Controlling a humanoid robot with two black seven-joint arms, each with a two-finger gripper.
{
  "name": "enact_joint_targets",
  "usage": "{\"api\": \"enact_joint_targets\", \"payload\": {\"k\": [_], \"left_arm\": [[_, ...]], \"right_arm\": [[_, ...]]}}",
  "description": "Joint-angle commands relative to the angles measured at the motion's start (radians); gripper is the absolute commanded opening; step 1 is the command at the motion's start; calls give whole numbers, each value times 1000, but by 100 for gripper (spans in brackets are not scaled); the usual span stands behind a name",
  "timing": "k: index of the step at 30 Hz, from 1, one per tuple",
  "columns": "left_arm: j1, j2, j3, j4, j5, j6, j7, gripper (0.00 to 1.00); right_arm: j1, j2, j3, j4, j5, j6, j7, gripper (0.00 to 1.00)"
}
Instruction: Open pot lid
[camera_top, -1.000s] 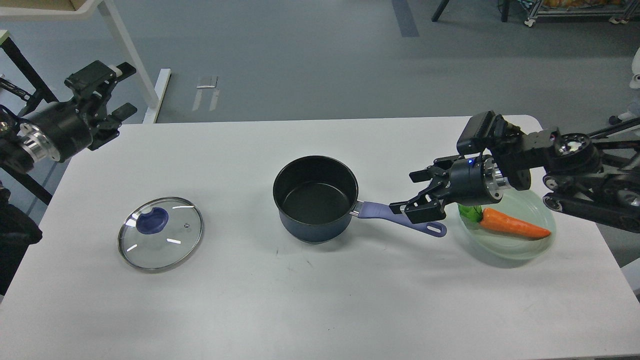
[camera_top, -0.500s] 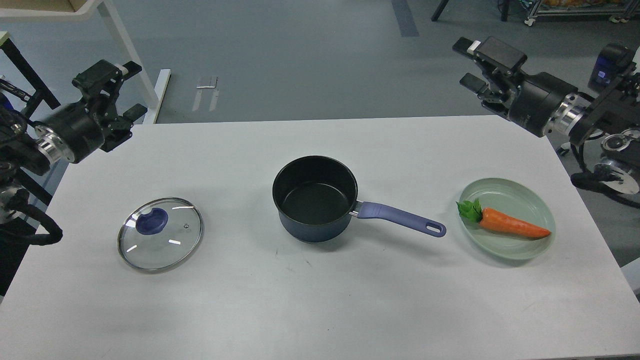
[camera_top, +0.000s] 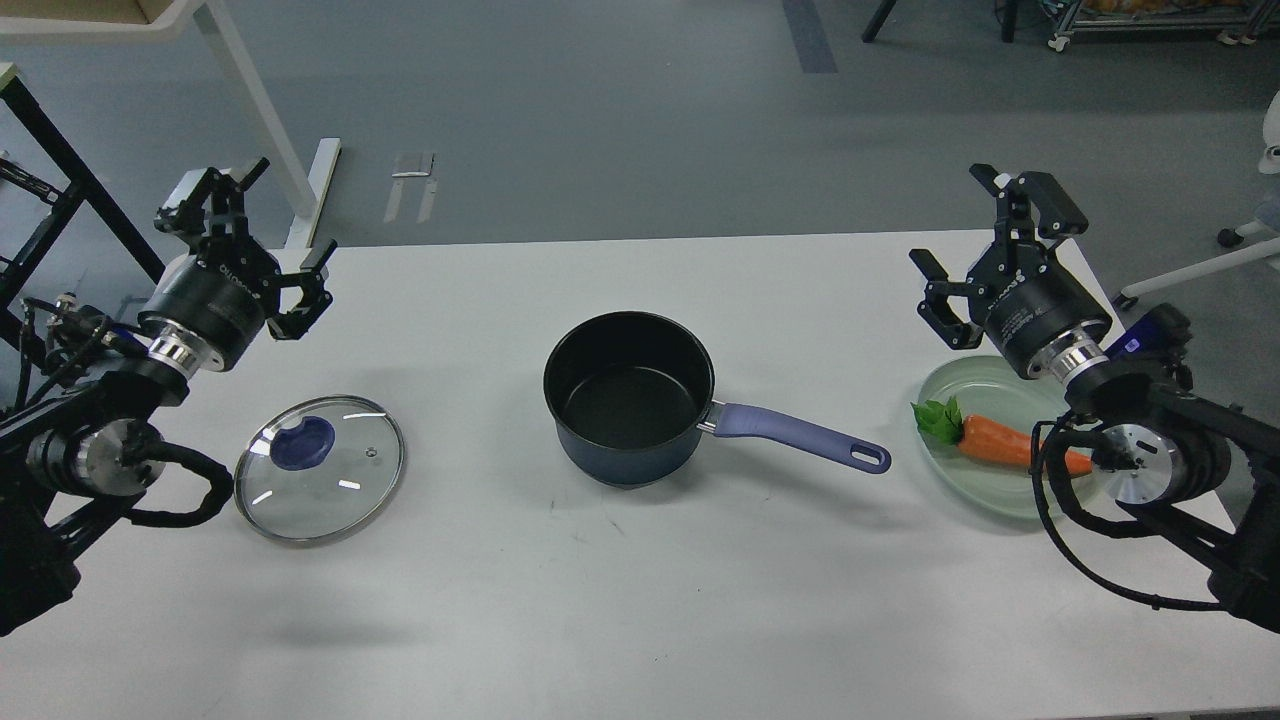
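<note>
A dark blue pot (camera_top: 629, 398) with a black inside and a purple handle (camera_top: 800, 437) stands uncovered in the middle of the white table (camera_top: 640, 600). Its glass lid (camera_top: 320, 466), with a steel rim and a blue knob, lies flat on the table to the left of the pot. My left gripper (camera_top: 262, 228) is open and empty, raised above the table's far left, behind the lid. My right gripper (camera_top: 975, 225) is open and empty, raised at the far right, behind the plate.
A pale green plate (camera_top: 1005, 495) with a toy carrot (camera_top: 1010, 444) sits at the right, partly behind my right arm. A white table leg (camera_top: 262, 110) and a black frame stand on the floor beyond the table's far left corner.
My right gripper left the pot handle, swung up and away, and now sits behind the plate. My left arm moved right and lowered toward the table. Pot and lid stayed put.
</note>
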Motion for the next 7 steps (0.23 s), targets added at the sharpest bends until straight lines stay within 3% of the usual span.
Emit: {"api": "enact_joint_targets", "payload": {"k": [1, 7], "left_arm": [[47, -19, -47, 21, -1, -15, 18, 99], [63, -39, -67, 21, 1, -26, 19, 99]], "right_arm": [[-49, 70, 25, -34, -1, -1, 0, 100], [-79, 113, 35, -45, -3, 2, 0, 100]]}}
